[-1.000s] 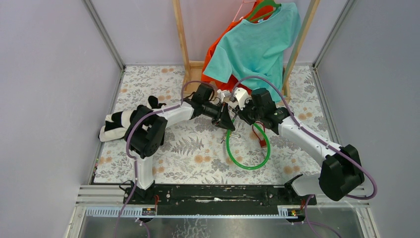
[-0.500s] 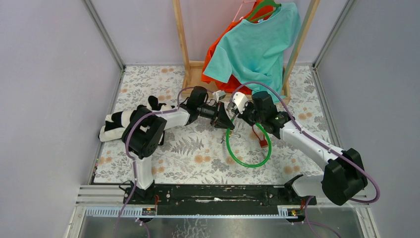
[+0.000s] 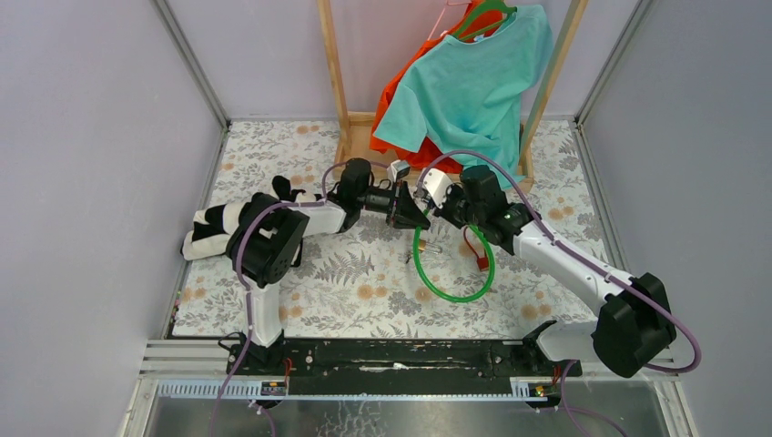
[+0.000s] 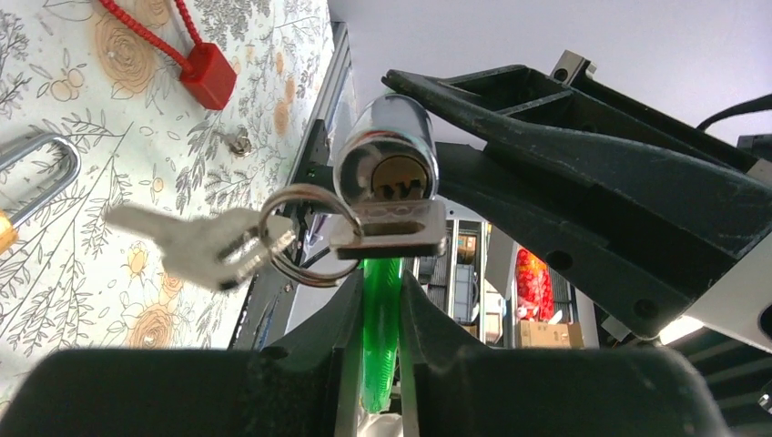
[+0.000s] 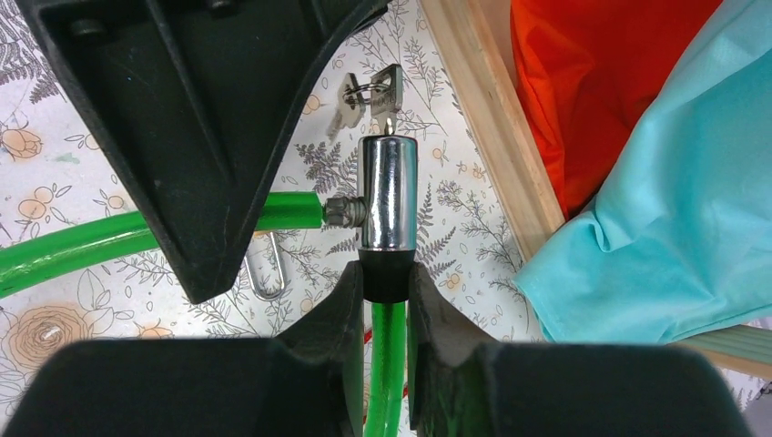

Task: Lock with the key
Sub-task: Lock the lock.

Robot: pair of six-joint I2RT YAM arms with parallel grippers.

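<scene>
A green cable lock point(image 3: 452, 299) loops on the floral table, its chrome cylinder point(image 5: 389, 191) raised between both arms. A key point(image 5: 387, 91) sits in the keyhole, and a ring with spare keys point(image 4: 182, 246) hangs from it. My left gripper point(image 4: 380, 291) is shut on the green cable point(image 4: 380, 314) just below the cylinder point(image 4: 386, 146). My right gripper point(image 5: 386, 291) is shut on the black collar point(image 5: 386, 273) under the cylinder. The cable's metal tip point(image 5: 341, 211) meets the cylinder's side. In the top view the two grippers point(image 3: 410, 215) point(image 3: 437, 209) stand almost tip to tip.
A small padlock point(image 3: 428, 248) and a red seal tag point(image 3: 480, 259) lie inside the cable loop. A wooden rack point(image 3: 335, 73) with a teal shirt point(image 3: 478, 82) and an orange one point(image 3: 410, 68) stands just behind. A black-and-white plush point(image 3: 214, 228) lies at left.
Both grippers have moved a little upward with the lock held between them. The cable loop has been dragged along. The jaws stay as they were.
</scene>
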